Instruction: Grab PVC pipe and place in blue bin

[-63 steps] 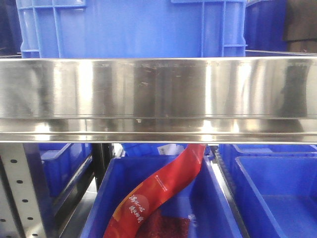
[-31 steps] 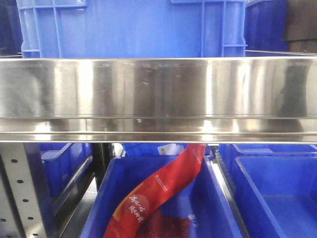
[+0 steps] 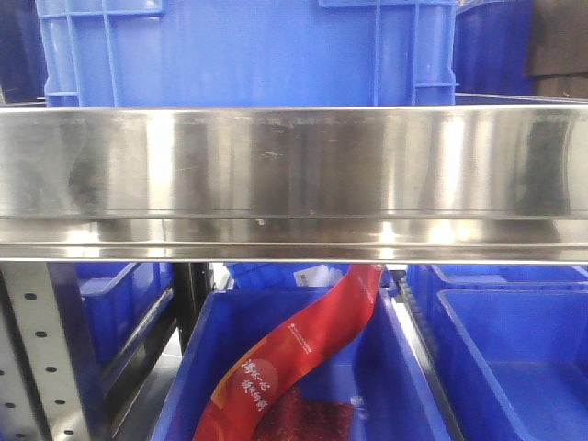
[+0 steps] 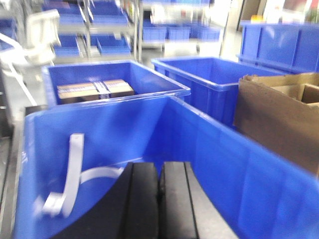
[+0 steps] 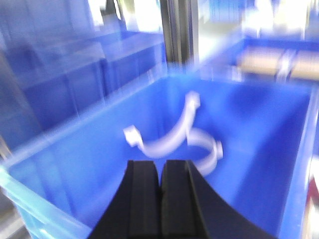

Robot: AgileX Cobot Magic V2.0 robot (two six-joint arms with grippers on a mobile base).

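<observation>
Overhead, a broad brushed stainless-steel shelf rail (image 3: 294,175) spans the whole front view, smooth and streaked with reflections, carrying a ribbed blue plastic crate (image 3: 248,50) on top; under it sits an open blue tub (image 3: 404,367) with a glossy red printed pouch (image 3: 294,354) draped diagonally over its back edge. Next, blue bin (image 4: 209,154), moulded plastic, smooth-walled, rectangular, lying directly ahead of and beneath the left gripper (image 4: 159,179). Left gripper: two flat matte black fingers pressed together with only a thin seam between them, nothing held. Inside that bin, ahead and to the left of the fingers, white PVC clips (image 4: 70,179), curved strap-shaped pieces with flanged ends, lying against the floor and the left wall. Beyond the bin, a second blue bin holding tan cardboard packs (image 4: 94,88); to the right, a brown corrugated carton (image 4: 279,114). Right gripper (image 5: 160,184): same black fingers, likewise closed on nothing, poised over the same blue bin (image 5: 75,149) as the left; view heavily blurred. Ahead of its fingers, white curved PVC pieces (image 5: 174,137), C-shaped, lying on the bin floor. No straight pipe length can be made out.
</observation>
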